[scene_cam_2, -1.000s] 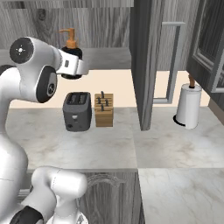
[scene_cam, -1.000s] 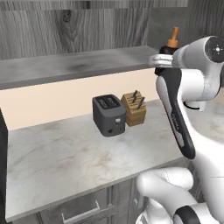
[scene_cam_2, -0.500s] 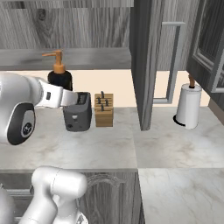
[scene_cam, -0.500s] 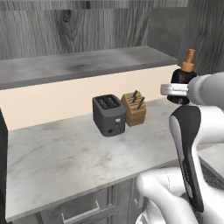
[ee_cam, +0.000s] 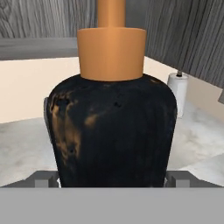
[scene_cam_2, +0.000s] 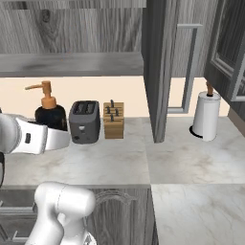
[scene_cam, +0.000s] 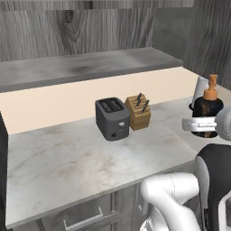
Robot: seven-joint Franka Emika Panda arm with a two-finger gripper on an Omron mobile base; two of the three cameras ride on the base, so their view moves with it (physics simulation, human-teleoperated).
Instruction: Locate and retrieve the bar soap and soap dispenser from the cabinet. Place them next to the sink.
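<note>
Right base view has the cabinet point(scene_cam_2: 160, 72) door hanging open in the upper middle, silver handle facing right. Paper-towel roll point(scene_cam_2: 206, 116) sits right of it on the counter point(scene_cam_2: 191, 158). Toaster point(scene_cam_2: 84, 121) and knife block point(scene_cam_2: 113, 120) are center-left. At far left, the gripper point(scene_cam_2: 61, 136) is clamped on the soap dispenser point(scene_cam_2: 50, 114), upright above the counter.
</note>
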